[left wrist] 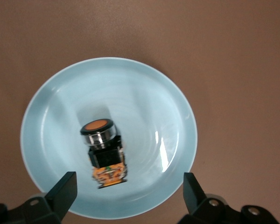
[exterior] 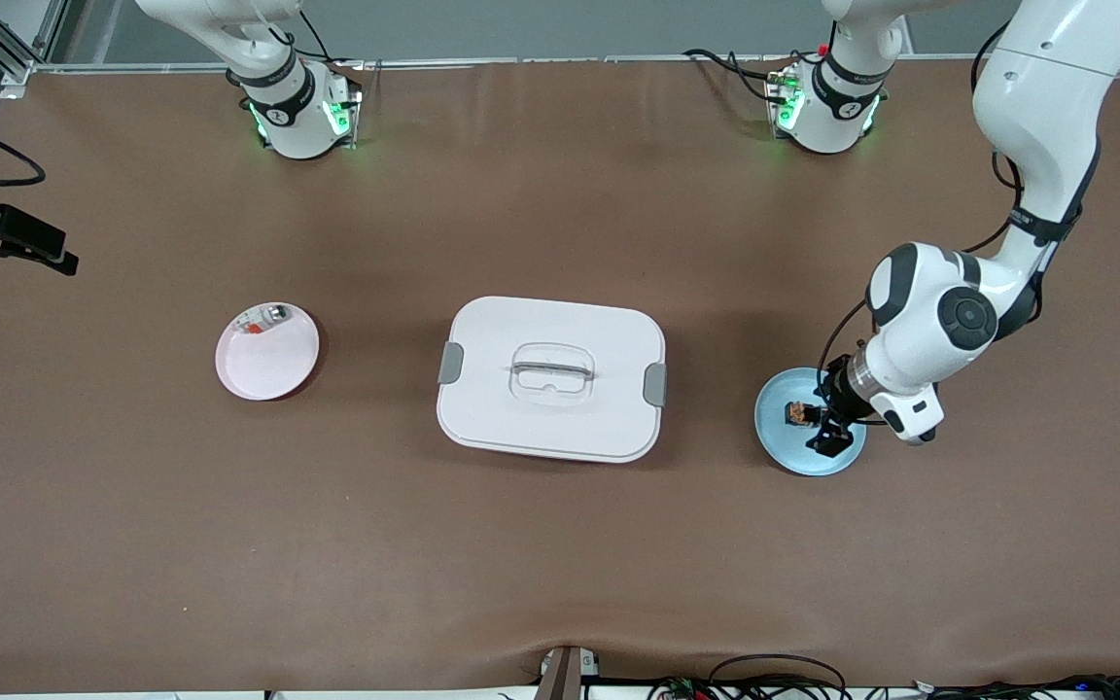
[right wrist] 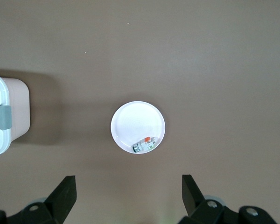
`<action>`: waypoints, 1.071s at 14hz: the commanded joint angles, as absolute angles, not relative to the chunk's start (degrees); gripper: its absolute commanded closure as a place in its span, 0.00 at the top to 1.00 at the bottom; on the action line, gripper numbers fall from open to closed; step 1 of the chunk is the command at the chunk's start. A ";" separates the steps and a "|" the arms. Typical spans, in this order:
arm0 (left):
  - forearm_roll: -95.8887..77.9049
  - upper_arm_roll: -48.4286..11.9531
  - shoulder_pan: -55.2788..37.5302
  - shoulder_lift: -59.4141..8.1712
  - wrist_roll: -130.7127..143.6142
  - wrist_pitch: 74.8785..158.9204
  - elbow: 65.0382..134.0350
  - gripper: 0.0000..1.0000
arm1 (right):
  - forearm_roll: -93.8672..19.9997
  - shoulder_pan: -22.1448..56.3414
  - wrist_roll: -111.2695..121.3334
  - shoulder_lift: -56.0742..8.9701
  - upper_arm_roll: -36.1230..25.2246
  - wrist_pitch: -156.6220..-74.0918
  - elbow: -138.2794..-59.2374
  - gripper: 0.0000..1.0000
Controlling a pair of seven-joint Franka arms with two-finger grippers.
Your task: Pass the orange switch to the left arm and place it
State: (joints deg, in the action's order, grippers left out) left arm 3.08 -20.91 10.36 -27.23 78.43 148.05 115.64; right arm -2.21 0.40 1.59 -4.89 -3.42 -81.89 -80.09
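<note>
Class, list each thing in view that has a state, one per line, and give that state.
Box: lid on, latches down.
Orange switch: lying on its side in the blue plate, ungripped.
Left pincer: open, over the blue plate.
Right pincer: open, high above the pink plate.

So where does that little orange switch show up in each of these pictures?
Front view: the orange switch lies on the light-blue plate, beside the open left gripper.
Left wrist view: mid-plate, the switch lies on its side.
Right wrist view: not in it.
Shared landmark: the light-blue plate.
</note>
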 commanded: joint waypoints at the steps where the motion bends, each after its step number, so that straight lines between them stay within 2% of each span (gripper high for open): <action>1: -1.84 -15.84 5.73 -21.54 64.39 147.22 120.49 1.00 | -3.16 -0.70 1.85 -3.17 -3.16 -81.39 -80.86 1.00; 3: -3.33 -13.81 4.22 -20.40 54.80 145.90 121.20 1.00 | -3.16 -0.97 2.28 -3.16 -3.16 -81.12 -80.95 1.00; 10: -7.29 -12.22 4.04 -17.85 14.64 144.76 122.61 1.00 | -3.08 -0.88 6.58 -2.37 -3.08 -80.16 -81.03 1.00; 15: -8.53 -4.75 -1.40 -14.95 4.93 142.73 122.52 1.00 | -3.08 -0.88 6.68 -2.11 -3.16 -80.24 -81.04 1.00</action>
State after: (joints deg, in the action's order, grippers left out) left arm -7.11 -7.18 0.96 -18.08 7.89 143.67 121.30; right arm -2.35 -0.24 5.69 -3.46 -3.42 -80.39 -80.12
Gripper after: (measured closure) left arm 0.000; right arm 0.000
